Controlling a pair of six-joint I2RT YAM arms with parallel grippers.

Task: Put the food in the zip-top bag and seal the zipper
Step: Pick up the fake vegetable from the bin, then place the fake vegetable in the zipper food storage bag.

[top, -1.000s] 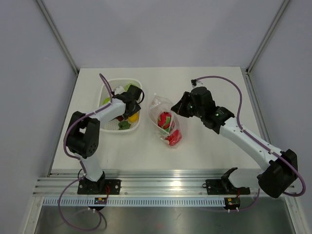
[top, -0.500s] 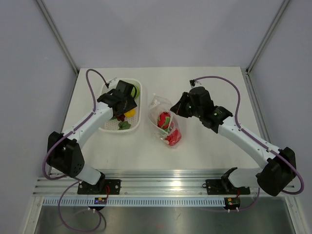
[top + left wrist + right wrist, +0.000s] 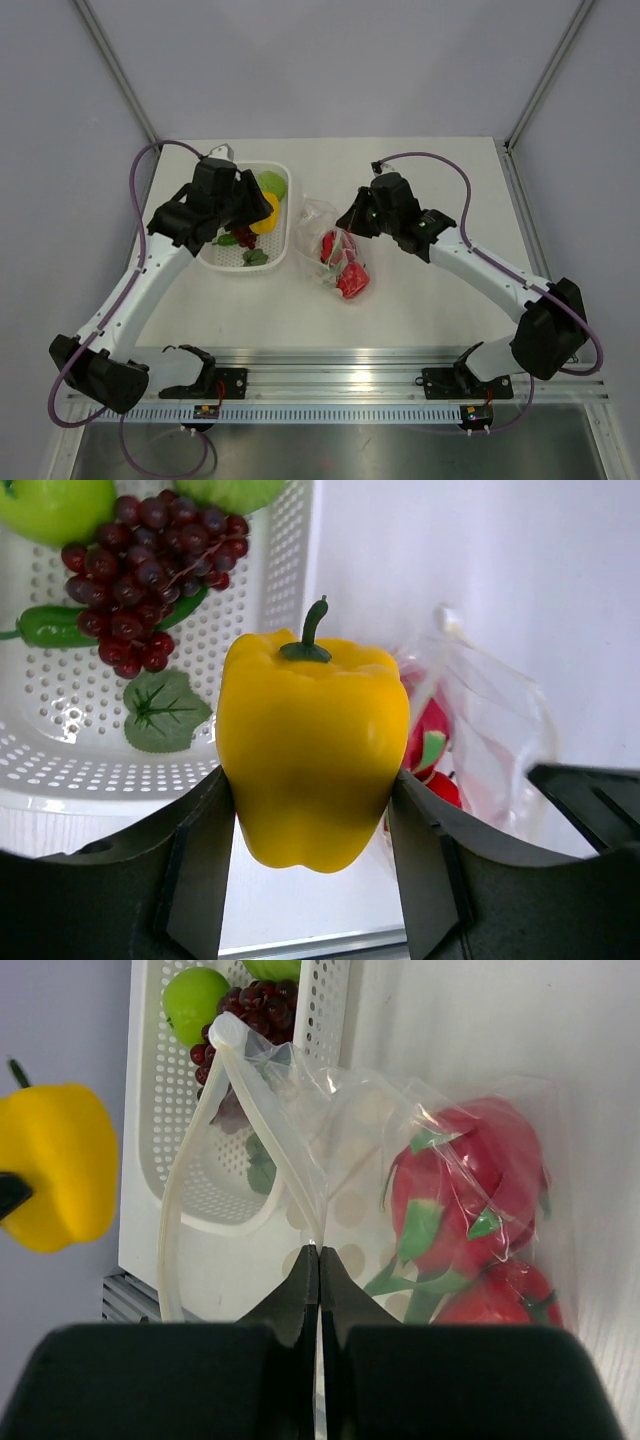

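Note:
My left gripper [image 3: 312, 825] is shut on a yellow toy pepper [image 3: 311, 750], lifted above the right rim of the white basket [image 3: 282, 240]; the pepper shows in the top view [image 3: 263, 212] and the right wrist view [image 3: 55, 1180]. My right gripper [image 3: 319, 1260] is shut on the zip-top bag's [image 3: 335, 250] mouth edge, holding the pale zipper [image 3: 195, 1130] open in a loop. Red toy fruits with green leaves [image 3: 470, 1210] lie inside the bag. A grape bunch [image 3: 140, 575], green apple [image 3: 55, 505] and green pepper [image 3: 55, 625] stay in the basket.
The basket stands left of the bag, close to it. A green leaf piece [image 3: 165, 710] lies on the basket floor. The aluminium rail [image 3: 340, 380] runs along the table's near edge. Grey walls enclose the table.
My left arm swung out to the left and lifted the yellow pepper out of the basket. My right gripper moved slightly left, drawing the bag's mouth up and open.

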